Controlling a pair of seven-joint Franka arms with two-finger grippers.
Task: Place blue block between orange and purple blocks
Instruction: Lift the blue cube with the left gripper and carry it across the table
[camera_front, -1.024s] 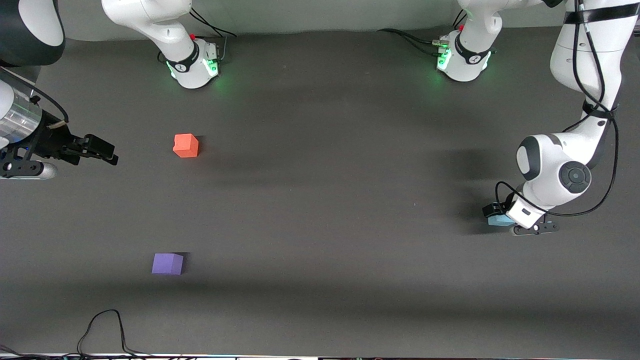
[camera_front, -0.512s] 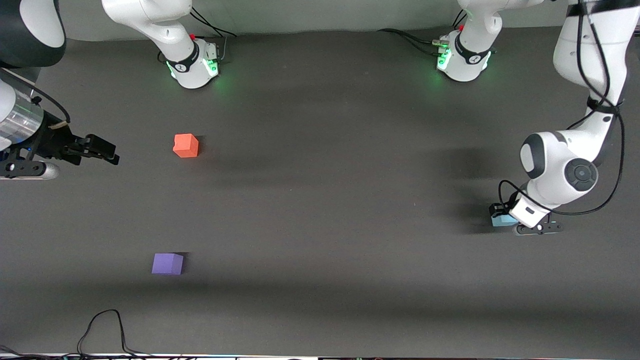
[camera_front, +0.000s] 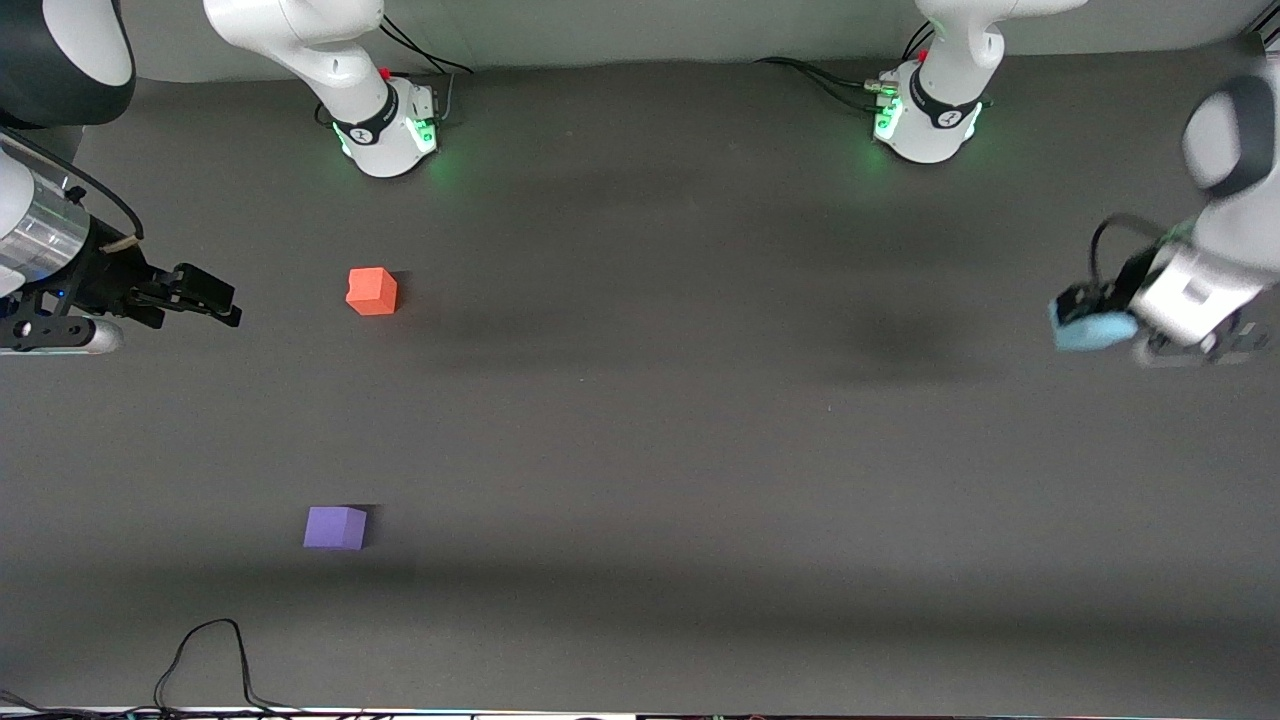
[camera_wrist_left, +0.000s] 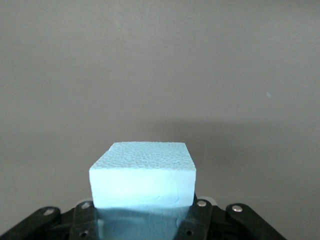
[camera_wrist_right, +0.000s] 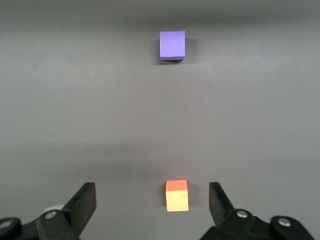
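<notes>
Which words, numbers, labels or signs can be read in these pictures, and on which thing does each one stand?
Readable text: none.
Black band on each white robot base: a small white mark, too small to read.
Light sky-blue matte cube, held in the left gripper: plain, no marking.
Orange-red matte cube and violet purple matte cube: plain.
Right gripper, fingers open: no label visible.
</notes>
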